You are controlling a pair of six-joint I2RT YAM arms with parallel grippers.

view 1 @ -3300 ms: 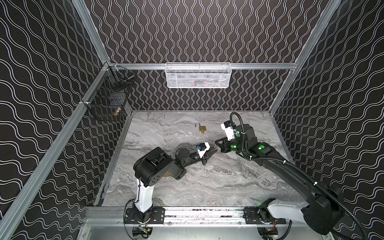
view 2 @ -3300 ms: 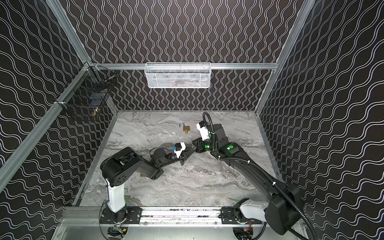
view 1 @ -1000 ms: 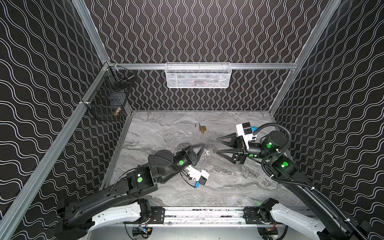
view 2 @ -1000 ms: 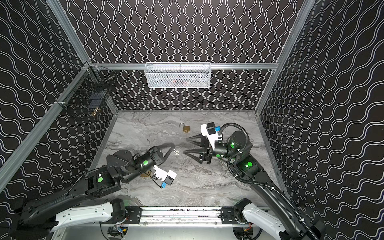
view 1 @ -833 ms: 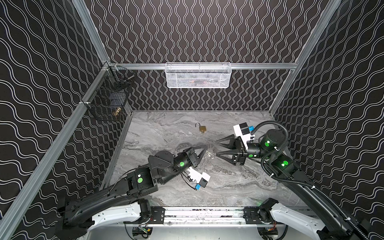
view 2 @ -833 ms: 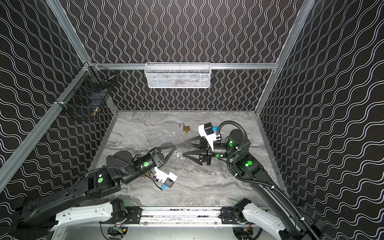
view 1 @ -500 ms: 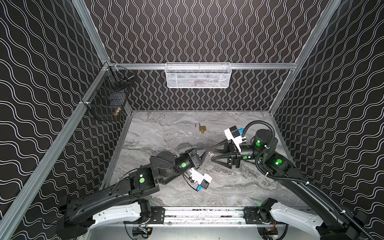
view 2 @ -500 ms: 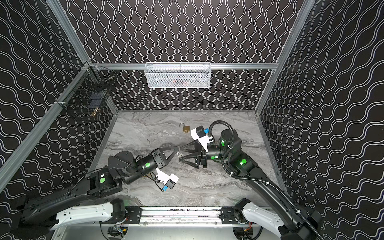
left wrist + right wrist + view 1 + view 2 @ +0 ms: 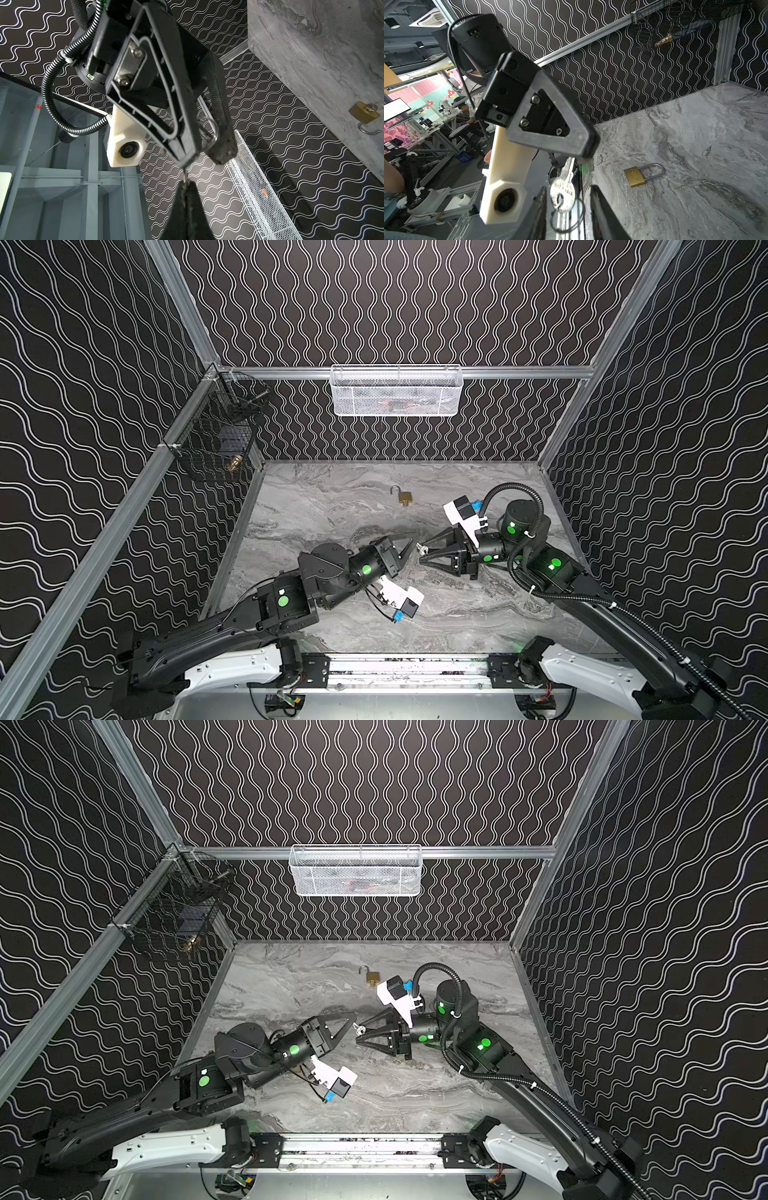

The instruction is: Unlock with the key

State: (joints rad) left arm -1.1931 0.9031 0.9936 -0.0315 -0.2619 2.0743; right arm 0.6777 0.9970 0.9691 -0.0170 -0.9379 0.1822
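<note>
Operator: Where is the key [image 9: 564, 185] found?
Observer: It is seen at the centre of both top views, held clear of the bench [image 9: 332, 497]. Its blade tip is pinched by the left pincer [image 9: 412, 540], whose jaws are pressed together on it.
Operator: And the right pincer [image 9: 568, 194]?
Observer: Its fingers are spread, one on each side of the key's round head; contact cannot be made out.
Operator: And the padlock [image 9: 405, 497]?
Observer: It is laid on the bench, above the pincers in the frame, apart from both.
</note>
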